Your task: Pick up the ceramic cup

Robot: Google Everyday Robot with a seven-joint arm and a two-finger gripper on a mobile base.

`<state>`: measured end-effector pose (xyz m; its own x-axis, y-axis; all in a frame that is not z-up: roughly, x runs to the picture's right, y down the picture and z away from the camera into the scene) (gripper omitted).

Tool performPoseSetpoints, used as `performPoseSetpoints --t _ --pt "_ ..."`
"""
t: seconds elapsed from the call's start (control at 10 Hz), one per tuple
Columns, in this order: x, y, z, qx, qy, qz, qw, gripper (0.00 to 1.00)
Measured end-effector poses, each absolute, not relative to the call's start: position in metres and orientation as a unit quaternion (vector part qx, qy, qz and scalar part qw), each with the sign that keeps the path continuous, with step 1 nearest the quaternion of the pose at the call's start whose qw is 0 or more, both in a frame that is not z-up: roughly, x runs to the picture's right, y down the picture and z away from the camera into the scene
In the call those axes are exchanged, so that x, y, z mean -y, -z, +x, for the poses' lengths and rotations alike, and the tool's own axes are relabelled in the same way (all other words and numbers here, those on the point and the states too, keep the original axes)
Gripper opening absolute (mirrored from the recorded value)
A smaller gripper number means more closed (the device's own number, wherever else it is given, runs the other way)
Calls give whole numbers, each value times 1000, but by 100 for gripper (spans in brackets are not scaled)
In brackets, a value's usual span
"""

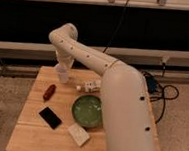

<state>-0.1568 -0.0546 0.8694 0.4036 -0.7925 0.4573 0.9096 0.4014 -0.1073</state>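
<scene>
The ceramic cup [62, 77] is a small white shape at the back left of the wooden table [32, 134]. My gripper [62, 70] hangs straight down from the bent white arm, right over the cup and at its top. The wrist hides the cup's rim. I cannot tell whether the cup stands on the table or is lifted off it.
A wide green bowl [88, 110] sits mid-table, partly behind my arm. A black phone [50, 117] lies front left and a red-brown object [49, 91] lies left. A small white box [78, 135] is at the front and a white packet [91, 86] behind the bowl.
</scene>
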Motion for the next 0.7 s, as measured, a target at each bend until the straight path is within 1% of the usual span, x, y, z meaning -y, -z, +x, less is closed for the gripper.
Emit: performPoseSetpoints --t 0.7 --pt "35 -902 -137 169 502 -214 821 80"
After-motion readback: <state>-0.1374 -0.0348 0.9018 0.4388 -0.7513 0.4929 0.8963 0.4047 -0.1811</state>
